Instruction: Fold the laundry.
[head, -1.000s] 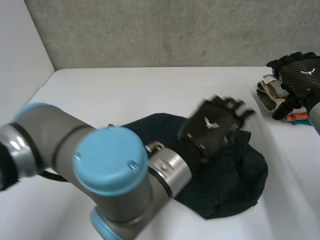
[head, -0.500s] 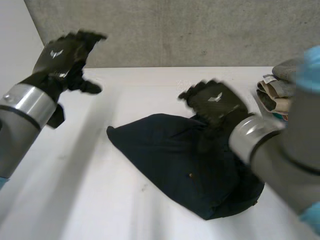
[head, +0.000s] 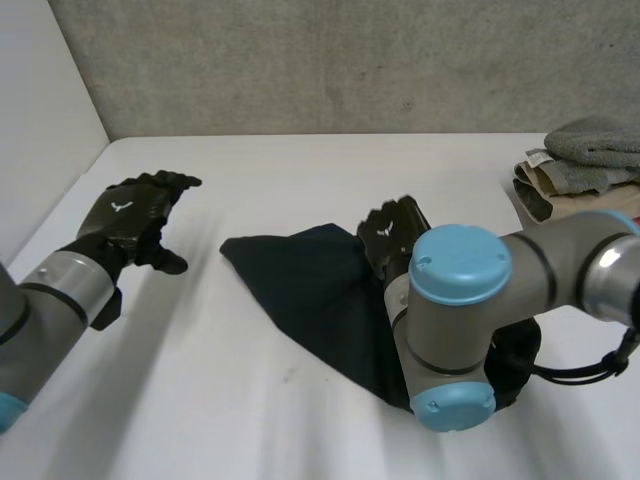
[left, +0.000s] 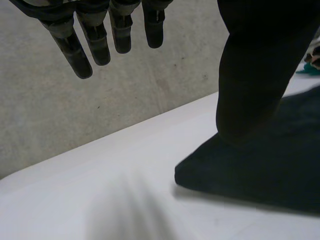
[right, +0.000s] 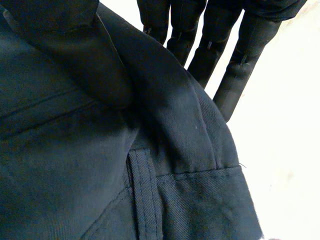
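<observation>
Right hand pinching dark garment mid-table.
Thumb over a fold, fingers under it, at the garment's far edge; left hand spread, empty, hovering well left of it.

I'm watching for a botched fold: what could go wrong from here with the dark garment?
The right hand pinches a fold of the dark garment while the left hand hovers open beside it, off the cloth; a one-handed pull may drag or bunch the garment instead of folding it. The right arm also sits close to the folded stack and might knock it.
</observation>
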